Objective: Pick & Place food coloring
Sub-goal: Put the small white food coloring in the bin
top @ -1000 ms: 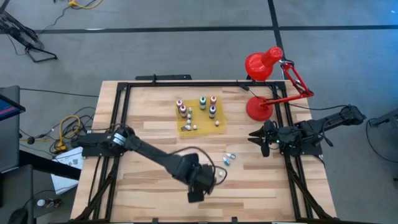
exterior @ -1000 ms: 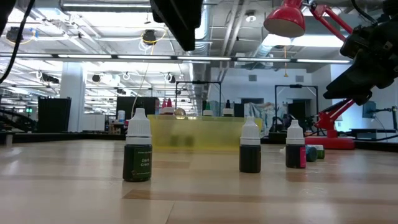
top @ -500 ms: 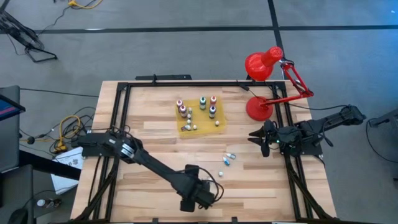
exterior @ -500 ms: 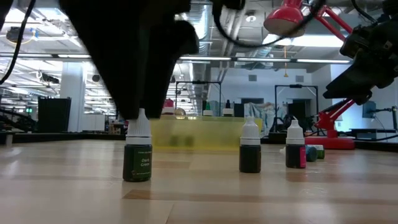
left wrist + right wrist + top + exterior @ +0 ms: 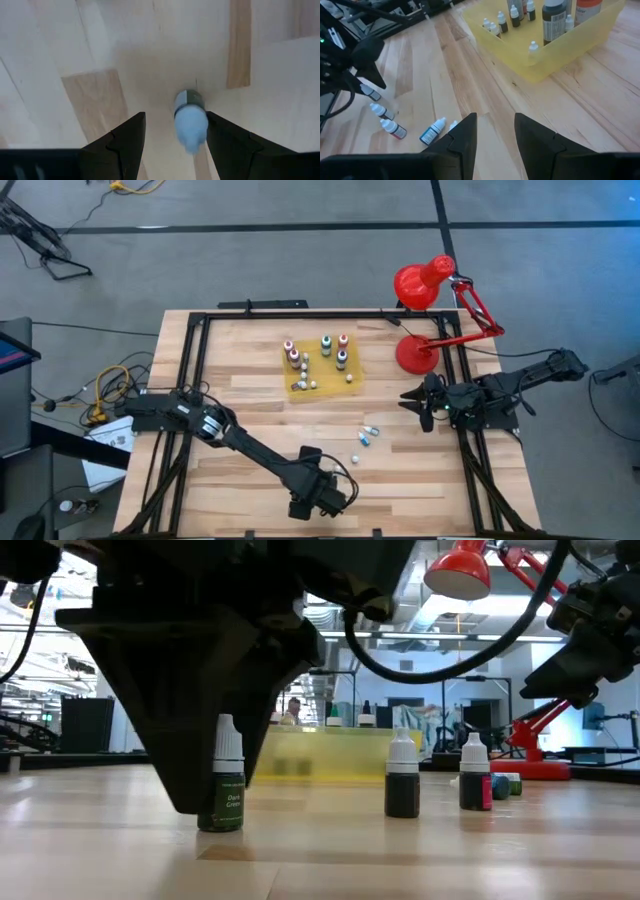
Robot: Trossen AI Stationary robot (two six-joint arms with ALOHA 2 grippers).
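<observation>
Left gripper (image 5: 172, 145) low at near table edge, jaws open, straddling upright dark-green white-capped dropper bottle (image 5: 222, 775), not clamped. Right gripper (image 5: 494, 131) idle near red desk lamp (image 5: 425, 310), jaws parted, empty.

Both robot arms are matte black with slim jointed links, the left arm (image 5: 240, 442) wearing a pale grey band near its shoulder and trailing a thin black looped cable at the wrist, while each gripper ends in two flat, wedge-shaped dark fingers (image 5: 461, 136) with chamfered edges.
</observation>
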